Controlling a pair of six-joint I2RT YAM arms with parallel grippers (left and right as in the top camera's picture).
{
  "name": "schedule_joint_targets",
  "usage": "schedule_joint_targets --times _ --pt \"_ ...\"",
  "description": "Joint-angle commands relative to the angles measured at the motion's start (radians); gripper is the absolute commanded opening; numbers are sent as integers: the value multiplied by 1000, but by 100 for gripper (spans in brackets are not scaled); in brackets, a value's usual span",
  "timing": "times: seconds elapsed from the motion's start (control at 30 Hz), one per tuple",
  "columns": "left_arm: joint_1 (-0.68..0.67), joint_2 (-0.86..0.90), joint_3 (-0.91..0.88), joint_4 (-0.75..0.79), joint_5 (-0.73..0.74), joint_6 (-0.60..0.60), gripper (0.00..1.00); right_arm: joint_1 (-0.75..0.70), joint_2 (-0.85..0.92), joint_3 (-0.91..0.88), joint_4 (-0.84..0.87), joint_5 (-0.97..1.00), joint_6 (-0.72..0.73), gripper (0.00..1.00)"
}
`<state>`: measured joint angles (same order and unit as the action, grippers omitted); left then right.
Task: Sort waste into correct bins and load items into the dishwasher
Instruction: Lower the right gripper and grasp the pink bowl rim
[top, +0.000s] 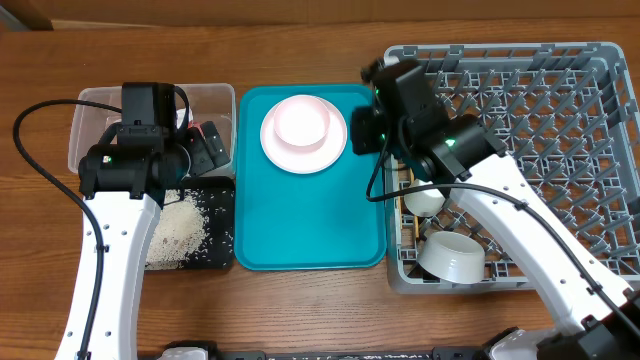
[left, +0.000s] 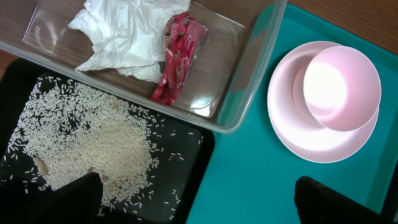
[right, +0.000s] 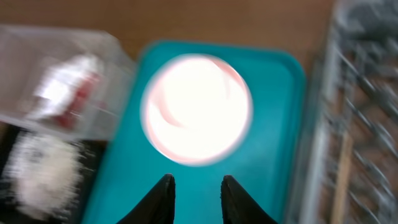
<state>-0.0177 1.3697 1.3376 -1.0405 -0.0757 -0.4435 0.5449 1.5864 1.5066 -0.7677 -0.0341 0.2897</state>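
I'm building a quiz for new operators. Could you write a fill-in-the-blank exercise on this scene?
1. The red wrapper lies in the clear tub beside the crumpled white ____.
2. The black tray holds loose white ____.
3. The ____ plate rests on the teal tray.
4. The white bowl sits in the grey dish ____.
Missing words: napkin; rice; pink; rack.

Table colours
Pale pink round plate (top: 300, 161) is framed by flat teal tray (top: 310, 222); shallow black tray (left: 189, 185) is speckled white.
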Motion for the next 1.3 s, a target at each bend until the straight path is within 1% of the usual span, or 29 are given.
schedule_joint_targets --times 0.0,0.17,0.37,0.43,0.5,0.63,0.87,1.03,1.27 --pt "4 -1 14 1 -2 2 100 7 -3 5 55 -117 -57 27" --pt "4 -1 14 1 -2 2 100 39 84 -11 190 -117 -156 27" --pt "4 -1 14 1 -2 2 100 88 261 -11 358 -110 -246 28" --pt "4 -1 14 1 -2 2 100 102 325 -10 415 -82 -274 35" --pt "4 -1 14 1 -2 2 100 111 384 -10 466 -50 -292 38" --pt "4 -1 14 1 -2 2 100 114 469 -10 529 -47 -294 41" --pt "4 -1 14 1 -2 2 100 115 509 -11 526 -64 -296 41" --pt "4 -1 14 1 -2 2 100 111 511 -11 482 -3 -302 40" --pt "4 -1 14 1 -2 2 100 82 511 -11 409 -1 -302 43"
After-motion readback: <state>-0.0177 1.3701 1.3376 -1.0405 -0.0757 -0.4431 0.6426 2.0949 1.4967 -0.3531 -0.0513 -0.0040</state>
